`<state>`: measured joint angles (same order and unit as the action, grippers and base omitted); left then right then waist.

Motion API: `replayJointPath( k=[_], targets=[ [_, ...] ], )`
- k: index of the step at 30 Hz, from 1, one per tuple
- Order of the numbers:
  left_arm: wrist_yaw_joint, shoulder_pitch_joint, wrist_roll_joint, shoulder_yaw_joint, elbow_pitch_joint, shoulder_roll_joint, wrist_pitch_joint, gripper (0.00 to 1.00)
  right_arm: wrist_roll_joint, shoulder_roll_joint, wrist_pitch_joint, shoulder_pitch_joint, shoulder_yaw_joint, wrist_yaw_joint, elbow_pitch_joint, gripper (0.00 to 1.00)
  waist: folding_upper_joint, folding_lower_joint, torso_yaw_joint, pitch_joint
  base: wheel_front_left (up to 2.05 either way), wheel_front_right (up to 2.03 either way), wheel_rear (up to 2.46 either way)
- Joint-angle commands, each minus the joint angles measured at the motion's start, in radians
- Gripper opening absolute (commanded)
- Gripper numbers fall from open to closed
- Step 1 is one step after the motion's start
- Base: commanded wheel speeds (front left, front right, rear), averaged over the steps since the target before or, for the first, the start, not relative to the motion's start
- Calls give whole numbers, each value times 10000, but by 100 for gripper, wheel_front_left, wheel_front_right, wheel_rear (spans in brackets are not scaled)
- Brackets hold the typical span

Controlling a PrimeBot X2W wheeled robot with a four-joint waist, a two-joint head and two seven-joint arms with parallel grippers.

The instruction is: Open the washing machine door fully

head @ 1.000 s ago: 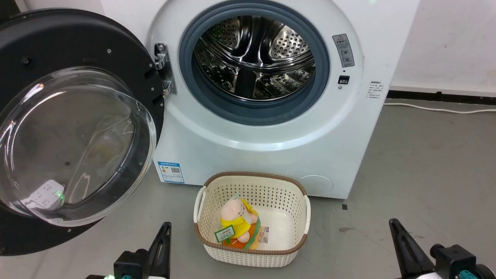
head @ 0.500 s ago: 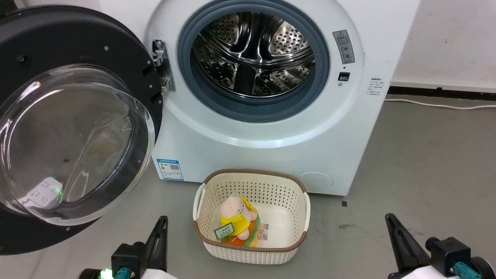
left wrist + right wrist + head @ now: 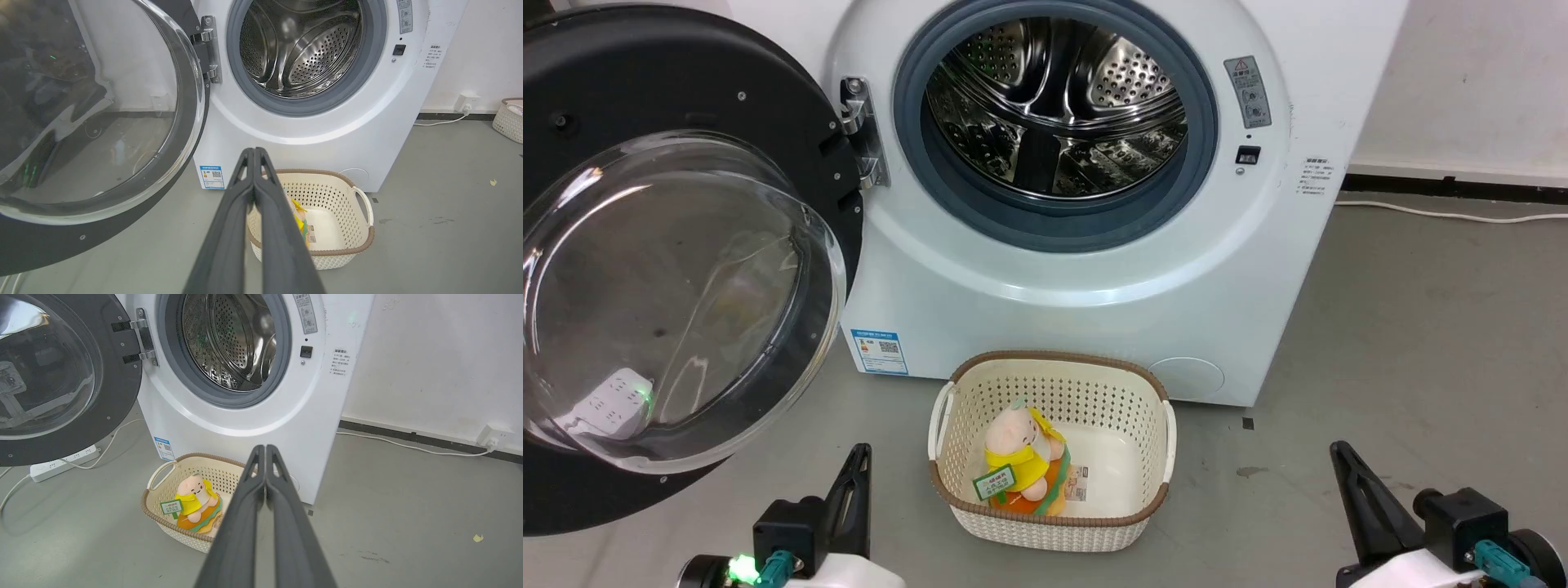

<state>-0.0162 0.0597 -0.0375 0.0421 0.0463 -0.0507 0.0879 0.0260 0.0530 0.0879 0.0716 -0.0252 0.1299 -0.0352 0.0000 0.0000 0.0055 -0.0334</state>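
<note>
- Door wide open: the washing machine door hangs on a metal hinge at the left of the opening. Its inner face and bulging glass bowl are turned out toward the room.
- The washing machine is a white front-loader standing on the grey floor against a white wall. Its steel drum is exposed inside a grey-blue gasket, and a small blue label sits at its lower left corner.
- The door's lower edge hangs just above the floor, and from where I stand I cannot quite tell whether it has reached the end of its swing.
- The left gripper hovers low in front of the machine, fingers pressed together on nothing, below the door's rim and apart from it.
- The right gripper hovers off to the right over bare floor, its fingers likewise together and empty, well apart from the door.
- A cream perforated basket with a brown rim sits on the floor just in front of the machine, between the two grippers. A plush toy in yellow lies in it.
- A white power strip lies on the floor beneath the door, and a white cable runs along the base of the wall to the right.
</note>
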Motion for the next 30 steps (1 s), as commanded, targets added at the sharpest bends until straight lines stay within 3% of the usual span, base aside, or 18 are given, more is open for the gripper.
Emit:
replayJointPath(
  k=[1, 30],
  targets=[
    [68, -150, 73, -66, -76, -3, -61, 0, -35, -20, -58, -210, 24, 5, 72, 0, 0, 0, -2, 12, 0, 0, 0],
    [136, -474, 292, -323, -356, 3, -654, 0, -198, -26, -653, -576, 189, 7, 275, 0, 0, 0, -40, 245, 0, 0, 0]
  ],
)
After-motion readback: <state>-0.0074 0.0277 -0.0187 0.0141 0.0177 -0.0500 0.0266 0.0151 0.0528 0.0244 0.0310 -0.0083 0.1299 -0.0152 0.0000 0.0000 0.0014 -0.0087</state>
